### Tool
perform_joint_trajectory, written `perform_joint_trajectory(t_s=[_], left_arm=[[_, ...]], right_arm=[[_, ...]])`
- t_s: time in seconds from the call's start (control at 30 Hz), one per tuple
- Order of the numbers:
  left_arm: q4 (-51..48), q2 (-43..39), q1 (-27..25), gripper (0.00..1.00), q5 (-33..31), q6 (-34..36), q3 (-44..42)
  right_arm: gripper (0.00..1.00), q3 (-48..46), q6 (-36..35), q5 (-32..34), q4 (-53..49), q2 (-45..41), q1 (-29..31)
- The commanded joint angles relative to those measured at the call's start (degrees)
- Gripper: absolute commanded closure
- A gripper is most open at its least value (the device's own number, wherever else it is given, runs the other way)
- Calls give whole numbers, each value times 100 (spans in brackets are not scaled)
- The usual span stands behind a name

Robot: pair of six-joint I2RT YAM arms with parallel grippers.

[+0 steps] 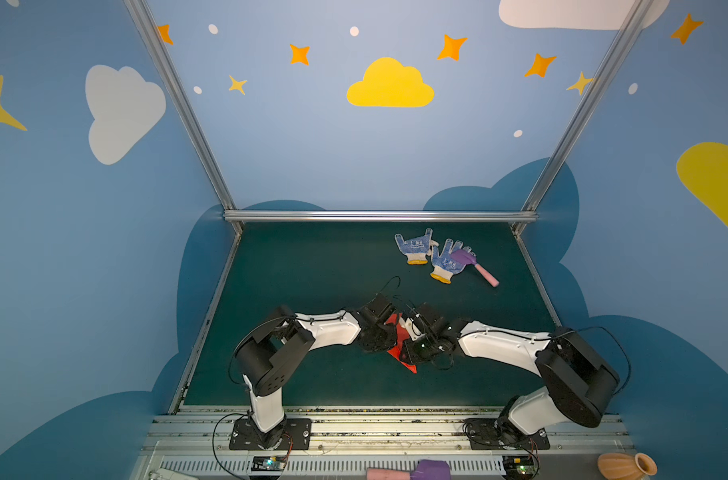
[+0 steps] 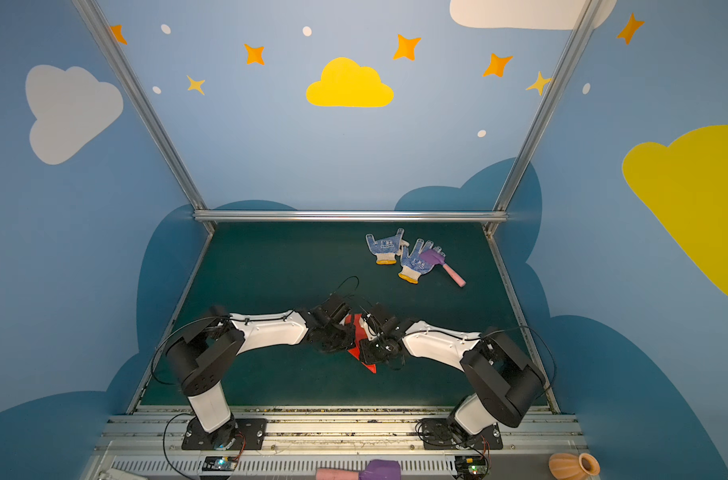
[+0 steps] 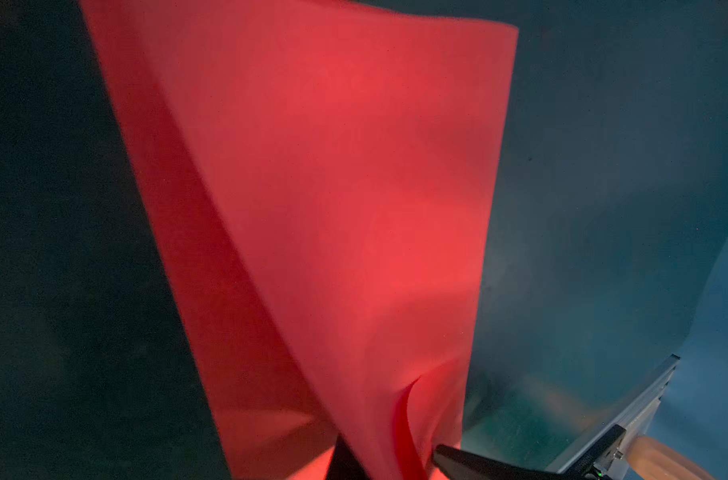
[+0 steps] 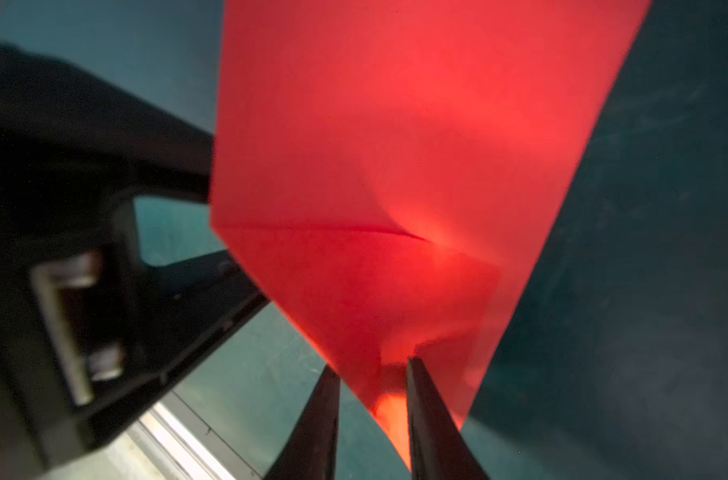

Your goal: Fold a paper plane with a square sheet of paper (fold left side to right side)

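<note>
Two blue-dotted white gloves (image 1: 414, 248) (image 1: 447, 264) lie side by side, far right on the green mat (image 1: 312, 270). A purple-and-pink toy trowel (image 1: 474, 266) rests with its head on the right glove. A second trowel (image 1: 412, 471) lies on the front rail, with an orange ribbed vase (image 1: 626, 465) on its side at the right end. The blue walls carry a yellow cloud (image 1: 389, 85) and stars.

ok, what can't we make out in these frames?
Creases in paper: both top views, arms cover most of it.
Grip of left claw: left wrist view, bottom edge cuts it off.
Whether right claw touches paper: right wrist view, blurred, backlit.
Print on gloves: top views, too small.
Rest of near trowel: top views, bottom edge crops it.
</note>
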Motion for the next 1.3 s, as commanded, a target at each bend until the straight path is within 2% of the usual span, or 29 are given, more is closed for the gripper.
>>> perform_joint_trajectory(t_s=[0.0, 0.43, 0.97, 1.1, 1.27], left_arm=[[-268, 240, -31, 96, -24, -2, -18], [-295, 258, -27, 96, -18, 16, 22], [-270, 250, -34, 96, -12, 15, 4], [-277, 242, -34, 96, 4, 19, 11], [-277, 255, -29, 97, 10, 18, 9]], right_arm=[[72, 197, -225, 604, -453, -21, 181], [73, 505, -327, 1669, -969, 132, 736], [90, 533, -299, 1707, -936, 227, 834], [100, 515, -266, 1667, -893, 267, 842], [100, 374, -128, 1498, -703, 264, 803]])
